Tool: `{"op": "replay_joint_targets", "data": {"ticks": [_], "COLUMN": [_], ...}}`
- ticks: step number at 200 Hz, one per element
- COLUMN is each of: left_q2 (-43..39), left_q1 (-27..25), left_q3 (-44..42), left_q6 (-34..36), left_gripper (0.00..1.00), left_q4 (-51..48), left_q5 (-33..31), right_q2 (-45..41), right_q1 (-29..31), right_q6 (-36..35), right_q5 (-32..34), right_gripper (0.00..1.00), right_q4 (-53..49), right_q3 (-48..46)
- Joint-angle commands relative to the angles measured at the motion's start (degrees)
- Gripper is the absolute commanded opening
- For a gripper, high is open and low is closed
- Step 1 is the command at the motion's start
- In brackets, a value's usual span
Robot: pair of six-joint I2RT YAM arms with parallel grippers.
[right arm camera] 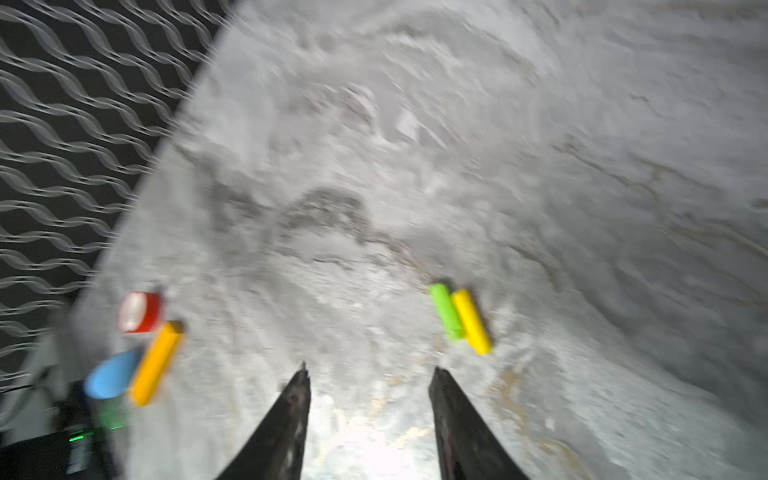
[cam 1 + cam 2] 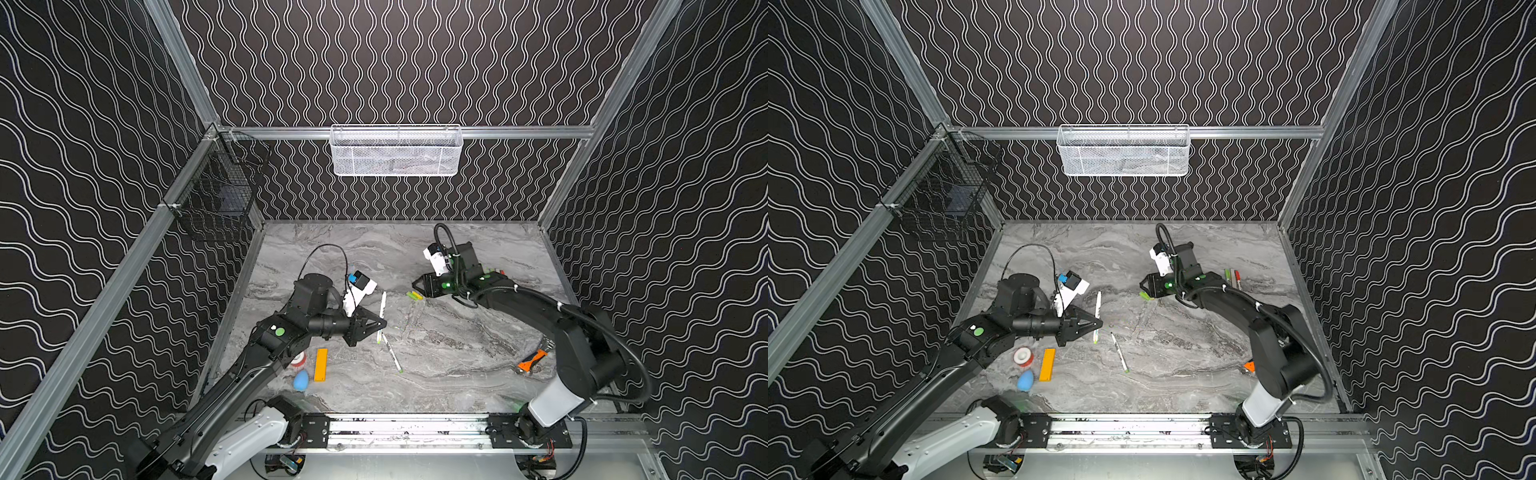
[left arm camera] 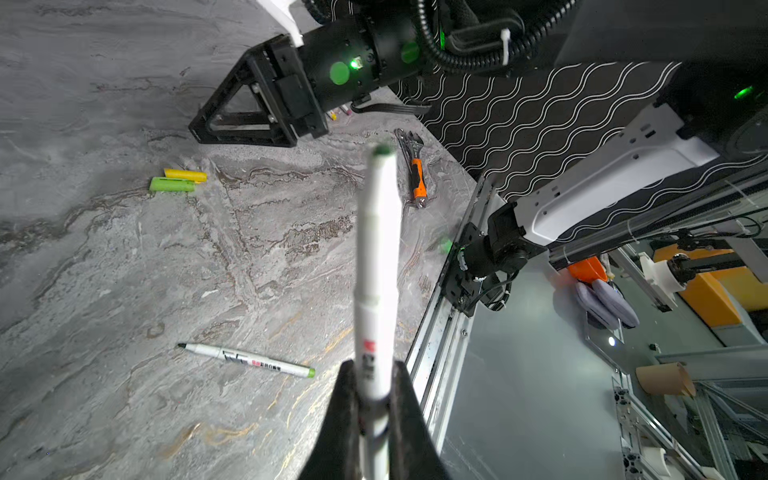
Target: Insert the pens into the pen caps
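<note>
My left gripper (image 2: 383, 323) (image 3: 372, 365) is shut on a white pen (image 2: 382, 307) (image 3: 376, 257) with a green end, held across its barrel above the table. A second white pen (image 2: 392, 354) (image 3: 249, 358) lies loose on the marble just in front of it. A green pen cap (image 3: 172, 184) (image 1: 446, 311) and a yellow pen cap (image 3: 185, 175) (image 1: 471, 322) lie side by side mid-table. My right gripper (image 2: 414, 284) (image 1: 370, 374) hovers open and empty right beside them. More pens (image 2: 1233, 278) lie at the back right.
An orange-yellow bar (image 2: 321, 364), a blue egg shape (image 2: 301, 380) and a red-and-white tape roll (image 2: 1023, 357) sit front left. An orange-handled wrench (image 2: 532, 360) lies at the right edge. A white mesh basket (image 2: 397, 151) and a black wire basket (image 2: 220, 195) hang on the walls.
</note>
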Motion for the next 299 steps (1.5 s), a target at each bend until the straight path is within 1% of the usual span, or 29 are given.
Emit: {"op": "replay_joint_targets", "data": {"ticks": [1,29,46,56,60,84,155,215,249,299], "left_q2": [0.79,1.41,1.63,1.98,2.09,2.91,3.17,3.09,3.09,2.97], "left_q1": [0.28,0.6,0.87,0.98,1.02,1.24,2.0,2.54,2.81,3.09], "left_q3": [1.12,1.79,1.28,1.05,0.92,1.4,1.14,1.17,1.19,1.22], "left_q6": [3.99,4.94,4.4,4.15,4.17,4.61,4.26,4.33,4.4,4.43], "left_gripper": [0.0,0.0,0.0,0.0,0.0,0.0,0.0,0.0,0.0,0.0], "left_q4": [-3.19,-3.56,-2.46,-1.92,-1.89,-2.52,-1.85,-1.74,-1.78,-1.7], "left_q5": [1.43,1.56,2.15,2.5,2.57,2.81,3.51,3.9,4.0,4.12], "right_q2": [3.73,9.21,10.61,10.64,12.29,14.19,19.87,23.08,24.15,25.82], "right_q1": [-0.05,0.0,0.03,0.05,0.03,0.41,1.89,2.16,3.36,4.91], "right_q6": [-6.21,-9.2,-10.35,-10.79,-10.98,-12.07,-13.41,-14.72,-16.59,-17.54], "right_q5": [10.81,16.74,17.95,17.8,17.64,16.87,17.11,16.64,15.13,15.33], "right_gripper": [0.51,0.51,0.51,0.51,0.51,0.51,0.51,0.51,0.51,0.53], "right_q4": [-10.76,-15.43,-16.52,-16.47,-16.58,-16.82,-18.43,-19.82,-20.83,-21.61], "right_q3": [3.32,6.73,7.65,7.8,7.87,8.73,14.45,19.04,21.0,23.04]}}
